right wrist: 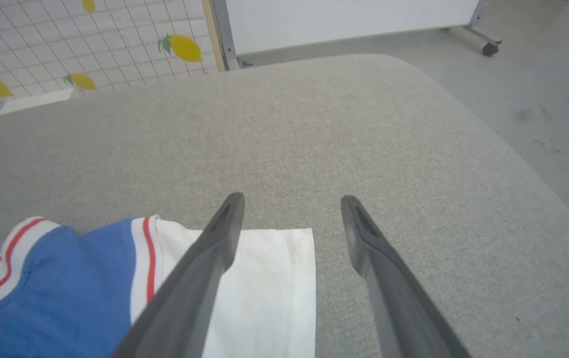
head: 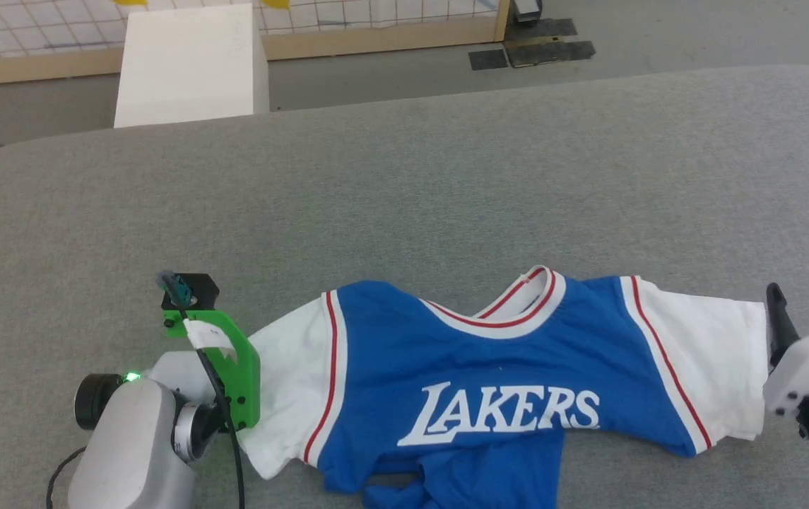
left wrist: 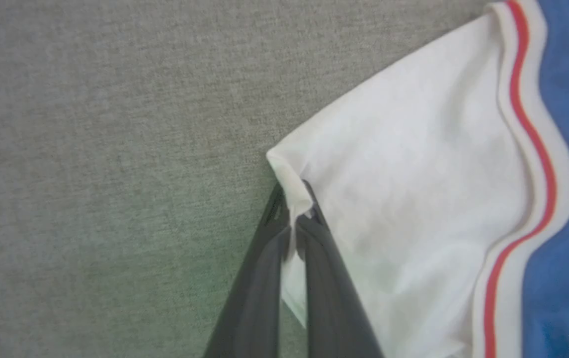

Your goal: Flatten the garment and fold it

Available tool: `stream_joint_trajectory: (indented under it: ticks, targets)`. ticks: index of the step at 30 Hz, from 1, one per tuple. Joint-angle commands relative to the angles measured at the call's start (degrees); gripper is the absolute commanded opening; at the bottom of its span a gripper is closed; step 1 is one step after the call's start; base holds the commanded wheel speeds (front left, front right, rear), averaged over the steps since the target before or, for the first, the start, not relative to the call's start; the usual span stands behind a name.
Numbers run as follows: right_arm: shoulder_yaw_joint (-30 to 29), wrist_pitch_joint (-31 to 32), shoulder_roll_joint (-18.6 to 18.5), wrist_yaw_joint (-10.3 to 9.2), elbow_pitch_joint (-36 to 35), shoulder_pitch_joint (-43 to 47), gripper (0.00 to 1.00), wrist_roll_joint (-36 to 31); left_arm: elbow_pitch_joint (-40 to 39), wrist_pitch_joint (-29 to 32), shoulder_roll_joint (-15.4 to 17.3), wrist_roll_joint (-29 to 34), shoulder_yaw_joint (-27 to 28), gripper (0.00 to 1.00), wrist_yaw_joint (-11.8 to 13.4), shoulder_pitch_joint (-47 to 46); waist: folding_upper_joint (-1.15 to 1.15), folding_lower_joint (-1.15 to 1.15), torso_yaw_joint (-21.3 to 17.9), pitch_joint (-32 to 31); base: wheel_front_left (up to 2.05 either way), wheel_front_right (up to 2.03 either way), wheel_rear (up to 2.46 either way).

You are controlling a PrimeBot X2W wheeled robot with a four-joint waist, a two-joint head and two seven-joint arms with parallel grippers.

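The garment, a blue jersey with white "LAKERS" lettering and white, red-striped sleeves, lies front-up near the front edge of the grey table; its bottom part is bunched. My left gripper is shut on the outer corner of the left white sleeve, with cloth pinched between the tips. In the head view the left wrist with its green mount covers that sleeve's end. My right gripper stands open at the right sleeve's outer edge, one finger over the white cloth and the other past it.
A white box stands on the floor beyond the table's far left. A grid-patterned panel with lemon prints stands behind it. The table's rounded right edge drops to grey floor. Bare cloth table lies behind the garment.
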Motion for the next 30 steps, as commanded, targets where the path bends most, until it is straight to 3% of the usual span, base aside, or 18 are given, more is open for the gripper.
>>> stream_joint_trajectory:
  ticks: [1, 9, 17, 18, 19, 20, 22, 26, 30]
  targets:
    - [-1.09, 2.87, -0.31, -0.09, 2.33, -2.58, 1.0, -0.27, 0.48, 0.86, 0.48, -0.4, -0.19, 0.0, 0.01, 2.26, 0.3, 0.0, 0.75, 0.55, 0.0, 0.0, 0.0]
    - [-9.5, 18.49, -1.07, -0.09, 14.87, -13.34, 1.0, -2.82, -3.02, 1.63, 0.56, -0.75, -0.82, 0.0, -0.01, 1.15, 0.3, 0.0, 3.76, 3.93, 0.0, 0.0, 0.0]
    - [-10.13, 28.61, -2.36, -0.09, 20.68, -17.65, 1.0, -5.24, -5.11, 1.9, 0.85, -1.19, -1.17, 0.0, -0.15, 0.02, 0.3, 0.0, 5.5, 6.65, 0.0, 0.0, 0.0]
    - [-9.84, 30.13, -2.49, -0.09, 21.12, -17.8, 0.92, -5.29, -5.29, 1.89, 0.97, -1.23, -1.16, 0.0, -0.15, 0.0, 0.3, 0.0, 5.53, 6.8, 0.0, 0.0, 0.0]
    - [-9.63, 31.45, -2.64, -0.09, 21.38, -17.82, 0.67, -5.47, -5.43, 1.96, 1.05, -1.3, -1.16, 0.0, -0.15, 0.03, 0.3, 0.0, 5.56, 6.89, 0.0, 0.0, 0.0]
    - [-9.31, 32.95, -2.8, -0.09, 21.48, -17.83, 0.33, -5.59, -5.59, 2.05, 1.13, -1.39, -1.17, 0.0, -0.14, 0.06, 0.3, 0.0, 5.58, 6.99, 0.0, 0.0, 0.0]
    - [-8.88, 35.52, -2.89, -0.09, 21.28, -17.67, 0.0, -5.61, -5.82, 2.27, 1.31, -1.56, -1.2, 0.0, -0.18, 0.16, 0.3, 0.0, 5.53, 7.08, 0.0, 0.0, 0.0]
    - [-7.72, 39.5, -2.87, -0.09, 19.19, -16.7, 0.0, -5.16, -6.2, 2.7, 1.5, -2.12, -1.24, 0.0, -0.32, 0.57, 0.3, 0.0, 5.25, 6.93, 0.0, 0.0, 0.0]
    - [-5.72, 39.64, -3.23, -0.09, 15.15, -15.26, 0.0, -3.64, -7.3, 1.24, 2.02, -3.02, -1.15, 0.0, -1.74, 0.37, 0.3, 0.0, 4.93, 6.68, 0.0, 0.0, 0.0]
